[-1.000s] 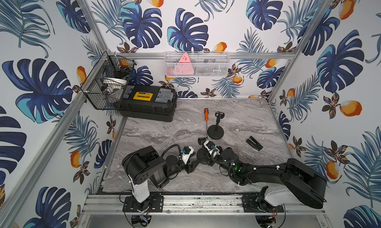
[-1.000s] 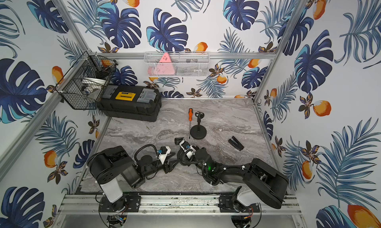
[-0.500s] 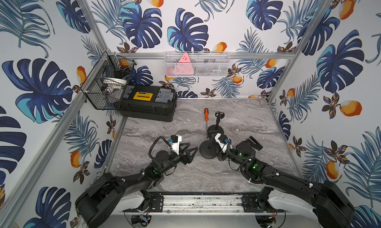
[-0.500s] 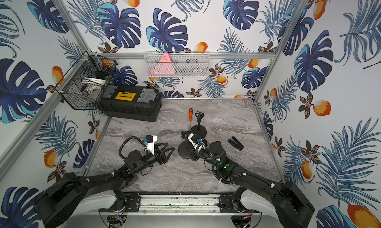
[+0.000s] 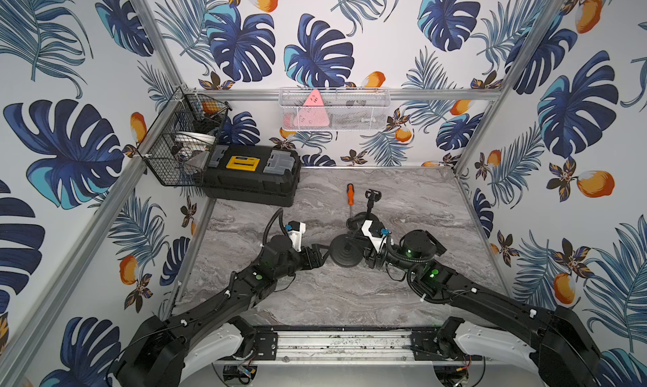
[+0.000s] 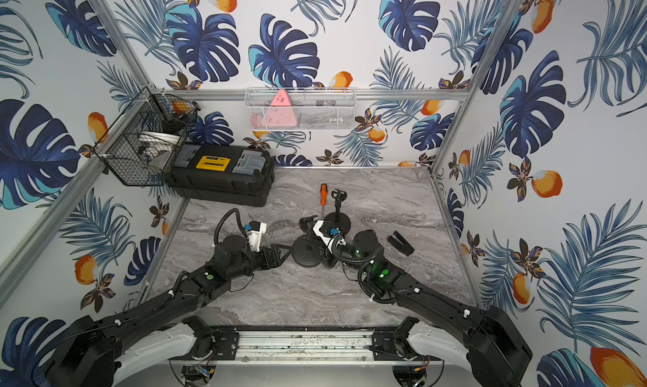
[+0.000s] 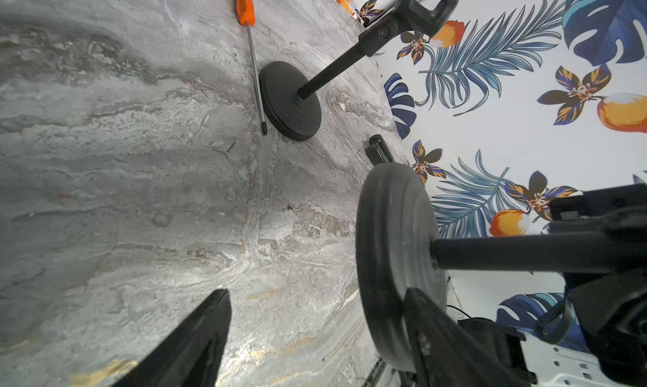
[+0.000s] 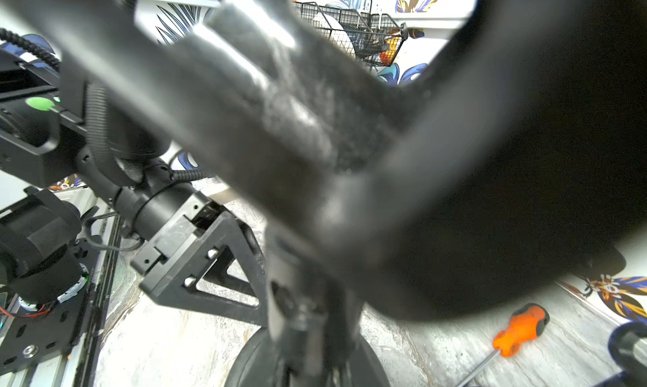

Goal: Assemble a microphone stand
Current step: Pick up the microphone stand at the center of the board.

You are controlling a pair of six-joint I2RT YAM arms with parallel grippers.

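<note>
The whole bench is seen from high above its front edge in both nearly equal top views. The wrist views are set low and close: left turned to the far right corner, right to the far left. The screwdriver is shared by all.

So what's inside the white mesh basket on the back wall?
A pink triangular piece pokes above the rim of the white mesh basket. Dark shapes beside it are too masked to identify.

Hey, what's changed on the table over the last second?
Both arms stretched out from folded poses. The left gripper opened wider beside the black round-based stand, which the right gripper kept gripping, lifting it off the table. Orange-handled screwdriver, other upright stand, black toolbox: unmoved.
</note>
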